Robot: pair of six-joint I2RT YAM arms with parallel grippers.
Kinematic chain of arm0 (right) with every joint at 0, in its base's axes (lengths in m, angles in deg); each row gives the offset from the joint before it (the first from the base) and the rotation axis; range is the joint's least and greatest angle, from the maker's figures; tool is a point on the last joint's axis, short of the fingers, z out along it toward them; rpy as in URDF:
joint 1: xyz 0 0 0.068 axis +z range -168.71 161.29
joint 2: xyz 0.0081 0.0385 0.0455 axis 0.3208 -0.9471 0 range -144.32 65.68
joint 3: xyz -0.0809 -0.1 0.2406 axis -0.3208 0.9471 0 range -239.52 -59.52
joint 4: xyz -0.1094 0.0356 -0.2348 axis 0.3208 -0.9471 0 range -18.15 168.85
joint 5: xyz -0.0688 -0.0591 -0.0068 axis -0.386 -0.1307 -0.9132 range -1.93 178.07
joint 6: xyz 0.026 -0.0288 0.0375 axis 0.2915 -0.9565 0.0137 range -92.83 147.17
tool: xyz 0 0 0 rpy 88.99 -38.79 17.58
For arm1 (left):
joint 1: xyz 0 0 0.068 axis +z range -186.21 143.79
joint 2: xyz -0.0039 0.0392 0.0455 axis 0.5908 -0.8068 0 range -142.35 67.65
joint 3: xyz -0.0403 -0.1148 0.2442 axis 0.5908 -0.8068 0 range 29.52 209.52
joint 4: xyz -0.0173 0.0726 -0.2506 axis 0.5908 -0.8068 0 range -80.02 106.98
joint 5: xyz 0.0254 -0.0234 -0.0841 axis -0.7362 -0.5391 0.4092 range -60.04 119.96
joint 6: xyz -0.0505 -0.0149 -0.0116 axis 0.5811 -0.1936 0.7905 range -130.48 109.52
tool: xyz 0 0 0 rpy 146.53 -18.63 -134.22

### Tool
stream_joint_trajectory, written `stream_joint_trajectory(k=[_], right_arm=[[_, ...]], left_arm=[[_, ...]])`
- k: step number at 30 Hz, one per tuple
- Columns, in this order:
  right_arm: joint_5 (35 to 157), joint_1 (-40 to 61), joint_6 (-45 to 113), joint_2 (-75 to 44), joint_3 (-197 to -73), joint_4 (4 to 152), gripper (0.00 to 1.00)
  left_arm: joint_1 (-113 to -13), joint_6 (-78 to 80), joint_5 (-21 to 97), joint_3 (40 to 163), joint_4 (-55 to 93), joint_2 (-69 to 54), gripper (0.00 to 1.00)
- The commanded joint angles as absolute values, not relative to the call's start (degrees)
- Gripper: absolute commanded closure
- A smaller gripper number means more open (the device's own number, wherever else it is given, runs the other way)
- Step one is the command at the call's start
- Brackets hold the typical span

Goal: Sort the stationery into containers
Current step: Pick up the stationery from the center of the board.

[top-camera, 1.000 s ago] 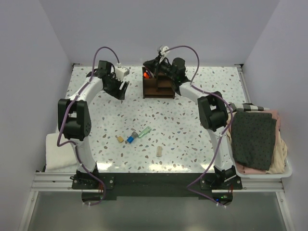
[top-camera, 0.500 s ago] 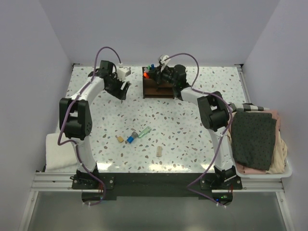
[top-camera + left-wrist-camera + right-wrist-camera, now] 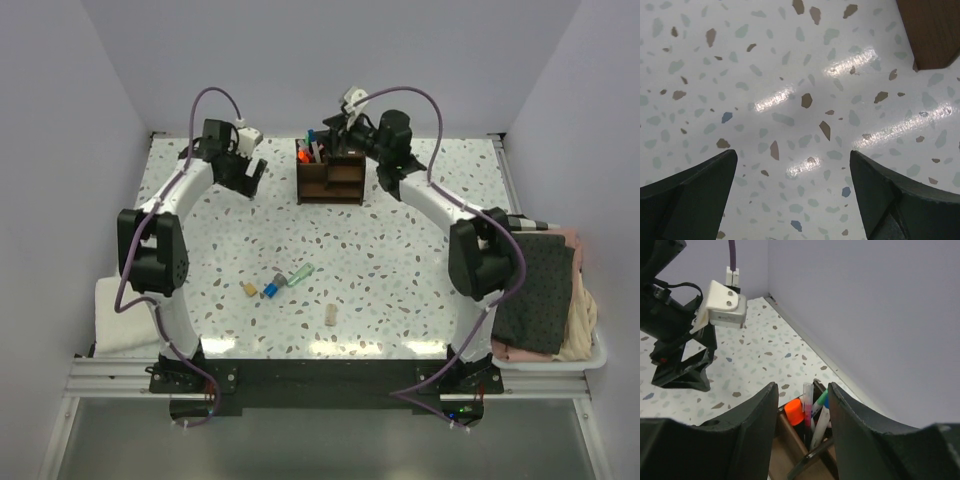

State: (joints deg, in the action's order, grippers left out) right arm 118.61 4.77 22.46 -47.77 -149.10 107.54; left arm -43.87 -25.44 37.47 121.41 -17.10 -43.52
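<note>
Left gripper [image 3: 792, 160]: jaws spread wide, nothing between them, hanging over bare speckled table [image 3: 790, 65] just left of the wooden organizer box [image 3: 330, 180].

Right gripper [image 3: 802, 387]: jaws parted, gap empty, held above the organizer's back-left compartment. Upright in that compartment: orange-capped marker [image 3: 794, 411], a pink pen [image 3: 807, 405], and green and blue pens.

Loose on the table, well in front of the organizer: green marker [image 3: 300, 273], blue-capped piece [image 3: 270, 288], two tan blocks [image 3: 331, 314].
</note>
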Motion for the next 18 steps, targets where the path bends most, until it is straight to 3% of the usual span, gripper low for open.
stream_joint_trajectory(k=[1, 4, 12, 18], right_arm=[[118.7, 4.7, 15.5, -36.0, -148.7, 94.8, 0.50], [120.9, 4.7, 9.8, -29.5, -145.7, 86.0, 0.48], [125.9, 4.7, -4.6, -18.6, -135.1, 65.0, 0.41], [130.6, 5.6, -11.8, -17.9, -134.3, 52.0, 0.35]], left_arm=[[-43.9, -18.5, 27.3, 120.6, -13.1, -35.3, 0.00], [-43.9, -18.7, 25.6, 119.3, -14.3, -31.7, 0.00], [-43.9, -35.9, 42.1, 117.1, -28.2, -23.9, 0.00], [-44.0, -41.9, 38.9, 112.7, -38.4, -18.1, 0.00]])
